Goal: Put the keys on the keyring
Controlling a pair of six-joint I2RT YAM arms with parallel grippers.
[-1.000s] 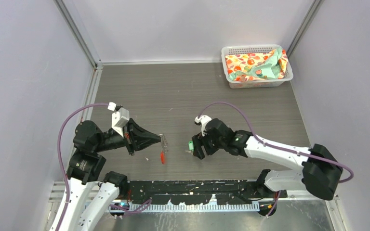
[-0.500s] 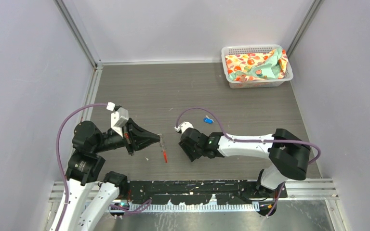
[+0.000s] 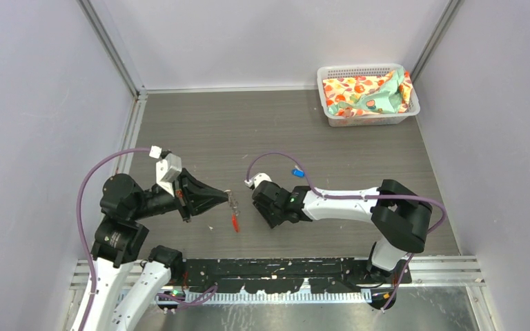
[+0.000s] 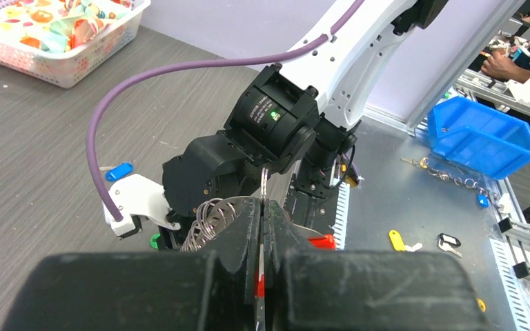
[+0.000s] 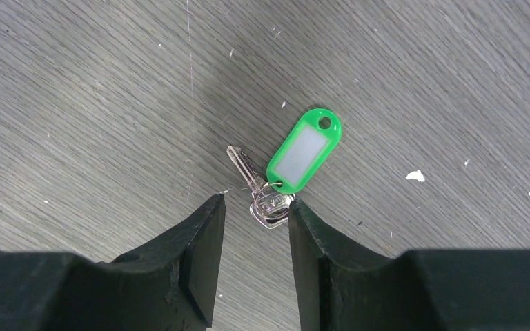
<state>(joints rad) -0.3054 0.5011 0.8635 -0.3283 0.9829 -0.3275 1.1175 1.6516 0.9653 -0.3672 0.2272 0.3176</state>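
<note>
Keyring (image 4: 207, 219) wire sits pinched in the left gripper (image 4: 262, 205), jaws pressed together on it above the table (image 3: 200, 131), the red tag (image 3: 234, 222) hanging below. The right gripper (image 5: 257, 210) points down, jaws partly apart, fingertips (image 5: 203, 227) either side of the green key (image 5: 302, 153) where its metal head rests on the table. The blue key (image 3: 297, 173) lies near, untouched.

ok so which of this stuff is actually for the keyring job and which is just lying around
For the job:
silvery wire keyring with a red tag
small silvery key with a green plastic tag
small key with a blue head, lying on the table

Just lying about:
white plastic mesh basket in the far right corner
colourful patterned bundle inside it
</note>
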